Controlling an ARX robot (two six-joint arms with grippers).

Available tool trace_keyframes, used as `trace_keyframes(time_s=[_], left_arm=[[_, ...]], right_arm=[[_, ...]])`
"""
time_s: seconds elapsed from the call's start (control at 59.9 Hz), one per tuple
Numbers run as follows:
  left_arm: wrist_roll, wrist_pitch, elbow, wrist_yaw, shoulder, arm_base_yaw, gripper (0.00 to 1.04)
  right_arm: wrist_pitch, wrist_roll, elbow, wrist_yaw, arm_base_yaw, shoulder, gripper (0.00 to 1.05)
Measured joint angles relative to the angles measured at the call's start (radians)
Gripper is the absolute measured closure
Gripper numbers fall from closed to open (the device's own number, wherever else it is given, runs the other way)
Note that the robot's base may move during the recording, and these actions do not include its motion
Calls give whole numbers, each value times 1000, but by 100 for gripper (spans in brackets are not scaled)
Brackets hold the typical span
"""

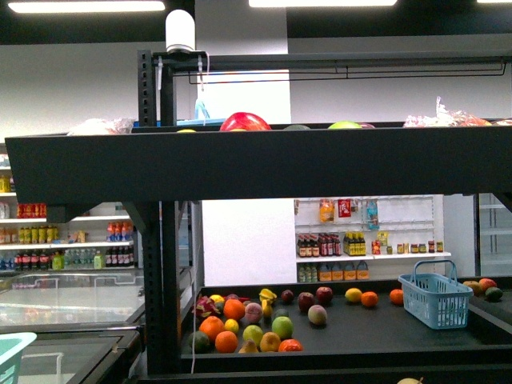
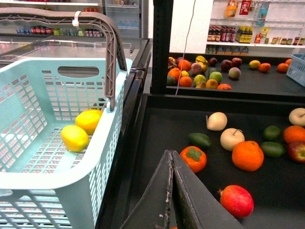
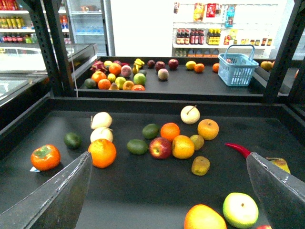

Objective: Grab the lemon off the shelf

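Two bright yellow lemons (image 2: pixel 75 138) (image 2: pixel 88 120) lie side by side on the floor of a pale blue basket (image 2: pixel 57 176) with a grey handle, left of the black shelf (image 2: pixel 157 129). My left gripper (image 2: pixel 171 156) is shut and empty, hovering over the shelf tray's near left part, close to a persimmon (image 2: pixel 193 159). My right gripper (image 3: pixel 169 156) is open over the same shelf (image 3: pixel 143 191), its fingers (image 3: pixel 52 195) wide apart with nothing between them. Among the tray's fruit I cannot pick out a lemon. In the front view the shelf (image 1: pixel 256 164) shows, but neither arm does.
Loose fruit on the tray: an orange (image 3: pixel 102 152), a red apple (image 3: pixel 160 148), limes (image 3: pixel 137 146), a red chili (image 3: pixel 237 148), a pomegranate (image 2: pixel 236 200). A farther rack holds more fruit (image 1: pixel 248 320) and a blue basket (image 1: pixel 436 300). Black uprights (image 3: pixel 50 47) flank the tray.
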Motion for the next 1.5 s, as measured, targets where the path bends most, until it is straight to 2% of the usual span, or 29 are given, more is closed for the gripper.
trace_keyframes(time_s=[0.133,0.284,0.367,0.384,0.584,0.617,1.502], left_arm=[[0,0,0,0,0,0,101],[0,0,0,0,0,0,72],[0,0,0,0,0,0,50],[0,0,0,0,0,0,49],[0,0,0,0,0,0,10],[0,0,0,0,0,0,7],[2,0,0,0,0,0,8]], right_arm=[[0,0,0,0,0,0,7],[0,0,0,0,0,0,7],[0,0,0,0,0,0,7],[0,0,0,0,0,0,7],[0,0,0,0,0,0,7],[0,0,0,0,0,0,7],[0,0,0,0,0,0,7]])
